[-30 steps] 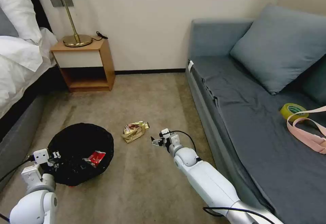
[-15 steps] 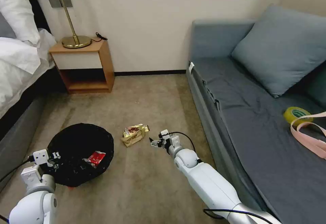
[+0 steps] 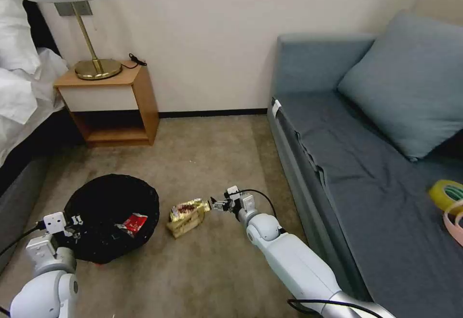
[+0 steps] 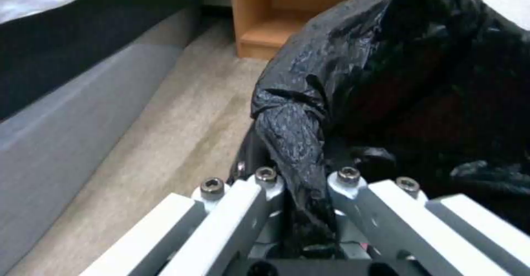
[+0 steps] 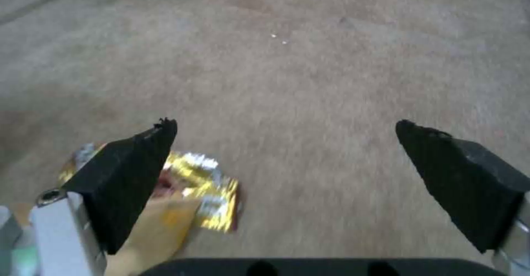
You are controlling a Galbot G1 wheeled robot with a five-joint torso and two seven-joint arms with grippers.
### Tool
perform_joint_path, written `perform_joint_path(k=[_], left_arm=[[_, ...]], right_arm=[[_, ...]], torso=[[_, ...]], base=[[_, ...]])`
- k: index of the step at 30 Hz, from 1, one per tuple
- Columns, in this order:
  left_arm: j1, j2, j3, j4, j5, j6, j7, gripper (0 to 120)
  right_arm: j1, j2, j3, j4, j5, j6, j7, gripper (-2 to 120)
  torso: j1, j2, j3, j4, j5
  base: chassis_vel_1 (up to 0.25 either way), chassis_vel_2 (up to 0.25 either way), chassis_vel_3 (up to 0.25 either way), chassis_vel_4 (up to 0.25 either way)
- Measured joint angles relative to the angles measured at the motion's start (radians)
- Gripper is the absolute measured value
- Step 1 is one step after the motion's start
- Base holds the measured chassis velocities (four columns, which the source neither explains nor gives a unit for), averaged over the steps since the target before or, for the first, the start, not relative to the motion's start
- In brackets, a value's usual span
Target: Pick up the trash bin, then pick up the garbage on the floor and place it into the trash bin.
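Observation:
The trash bin [image 3: 110, 216] with its black liner sits at the lower left of the head view, a red-and-white carton [image 3: 132, 223] inside it. My left gripper [image 3: 72, 225] is shut on the liner at the bin's near rim; the left wrist view shows the bunched black liner [image 4: 298, 143] pinched between the fingers [image 4: 243, 201]. Gold-brown snack wrappers, the garbage [image 3: 187, 215], lie on the beige floor [image 3: 207, 154] just right of the bin. My right gripper [image 3: 215, 204] hovers open at the wrappers' right edge. In the right wrist view the wrappers [image 5: 193, 193] lie beside one black fingertip [image 5: 132, 164].
A grey sofa [image 3: 366, 178] with a cushion runs along the right, with a yellow tape roll [image 3: 446, 193] on its seat. A wooden nightstand [image 3: 108, 101] with a brass lamp [image 3: 94, 64] stands at the back left by the bed [image 3: 19, 96]. Open carpet lies toward the wall.
The head camera has shifted, moving the whole scene. My right gripper has closed the gap to the wrappers and now reaches their right edge. The left gripper still holds the bin liner.

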Motion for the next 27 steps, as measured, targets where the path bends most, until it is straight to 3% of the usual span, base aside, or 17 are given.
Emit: perform_joint_path(k=[18,27], left_arm=[[-0.015,0.001,-0.006,0.014,-0.009,-0.004,0.002,3],[-0.018,0.002,-0.012,0.017,-0.012,-0.004,0.001,3]], right_arm=[[-0.035,-0.022,-0.05,0.046,-0.075,0.012,-0.049,100],[-0.046,-0.107,-0.19,0.222,-0.081,-0.063,-0.279,100]], torso=[[0.0,0.0,0.0,-0.0001,0.0001],[0.0,0.0,0.0,0.0,0.0001]], base=[[-0.199,0.191,0.197,-0.195],[-0.014,0.016,0.019,-0.015]])
